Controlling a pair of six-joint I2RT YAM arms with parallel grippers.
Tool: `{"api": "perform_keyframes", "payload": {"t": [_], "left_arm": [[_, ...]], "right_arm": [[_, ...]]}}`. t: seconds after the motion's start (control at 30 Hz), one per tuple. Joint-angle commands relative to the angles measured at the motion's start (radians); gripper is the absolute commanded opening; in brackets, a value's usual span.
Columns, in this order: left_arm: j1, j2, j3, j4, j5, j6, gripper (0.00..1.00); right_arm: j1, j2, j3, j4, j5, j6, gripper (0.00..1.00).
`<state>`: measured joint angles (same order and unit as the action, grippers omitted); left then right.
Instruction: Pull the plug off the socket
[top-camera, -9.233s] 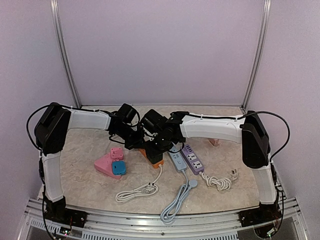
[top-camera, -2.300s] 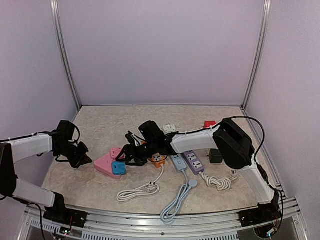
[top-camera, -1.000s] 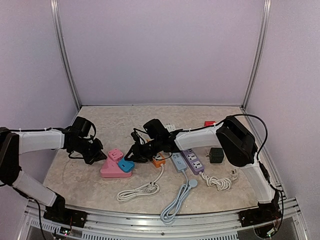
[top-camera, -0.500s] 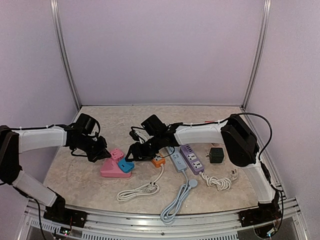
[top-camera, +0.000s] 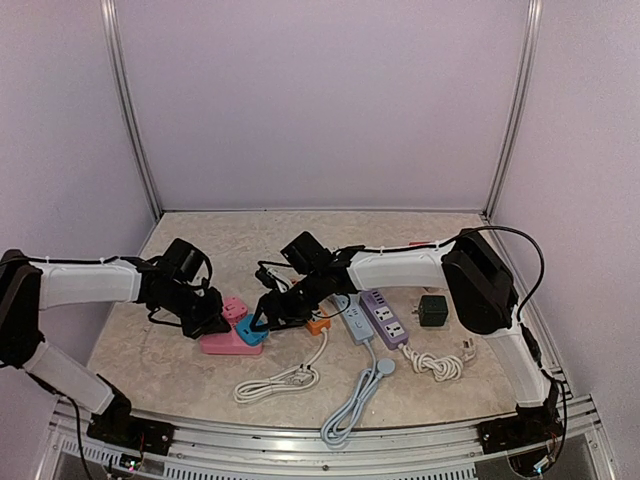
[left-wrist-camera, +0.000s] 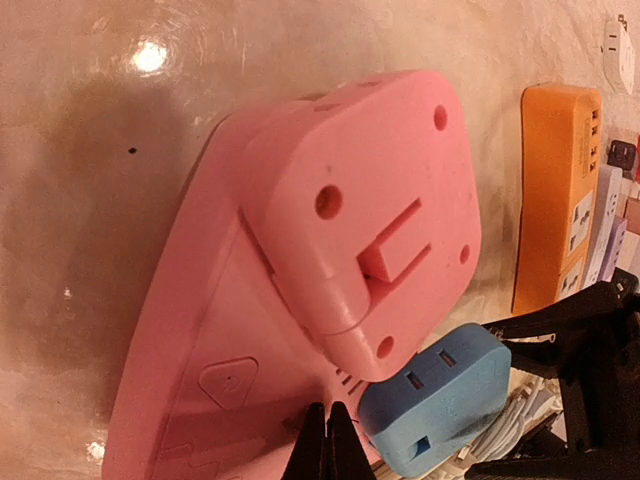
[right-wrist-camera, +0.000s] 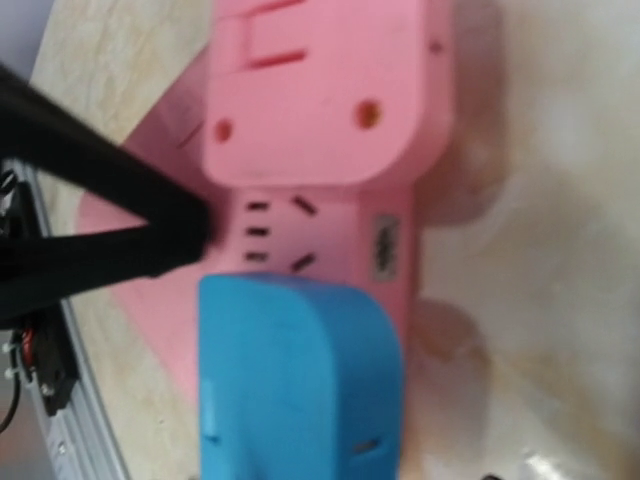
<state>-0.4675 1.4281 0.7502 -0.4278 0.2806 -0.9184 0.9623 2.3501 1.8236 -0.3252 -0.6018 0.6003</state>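
Note:
The pink triangular socket (top-camera: 212, 346) lies on the table left of centre, with a pink plug (top-camera: 234, 308) and a blue plug (top-camera: 250, 331) seated in it. My left gripper (top-camera: 215, 322) is shut, and its tips (left-wrist-camera: 328, 425) press on the socket's pink top (left-wrist-camera: 190, 340) just beside the blue plug (left-wrist-camera: 440, 400). My right gripper (top-camera: 265, 318) is open. Its black fingers (left-wrist-camera: 565, 320) stand on either side of the blue plug, which fills the bottom of the right wrist view (right-wrist-camera: 300, 380). The pink plug (right-wrist-camera: 320, 90) lies beyond it.
An orange socket block (top-camera: 318, 322), a grey-blue power strip (top-camera: 355, 325) and a purple power strip (top-camera: 386, 318) lie right of the pink socket. A black adapter (top-camera: 433, 310) sits farther right. White and grey cables (top-camera: 275, 383) coil near the front edge.
My left gripper has moved right, from beside the pink socket onto its top. My right gripper has opened its jaws and stays at the blue plug.

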Motion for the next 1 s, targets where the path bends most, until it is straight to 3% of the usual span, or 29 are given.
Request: {"api": "perform_keyframes", "payload": {"t": [0.0, 0.23, 0.43, 0.73, 0.9, 0.97], "left_arm": [[-0.004, 0.031, -0.021, -0.007, -0.010, 0.007, 0.00], [-0.015, 0.072, -0.024, 0.013, -0.024, -0.006, 0.00], [-0.025, 0.100, -0.003, 0.018, -0.023, -0.006, 0.00], [-0.029, 0.101, 0.031, -0.027, 0.022, 0.073, 0.00], [-0.028, 0.112, 0.064, -0.063, 0.033, 0.115, 0.00], [-0.025, 0.114, 0.065, -0.061, 0.037, 0.116, 0.00]], "right_arm": [[0.014, -0.003, 0.026, -0.001, -0.050, 0.006, 0.62], [0.015, -0.007, 0.050, 0.028, -0.087, 0.023, 0.49], [0.026, 0.004, 0.080, 0.011, -0.109, 0.010, 0.47], [0.047, 0.048, 0.144, -0.149, 0.051, -0.066, 0.44], [0.049, 0.058, 0.145, -0.121, 0.078, -0.044, 0.29], [0.049, 0.067, 0.152, -0.114, 0.096, -0.028, 0.17]]}}
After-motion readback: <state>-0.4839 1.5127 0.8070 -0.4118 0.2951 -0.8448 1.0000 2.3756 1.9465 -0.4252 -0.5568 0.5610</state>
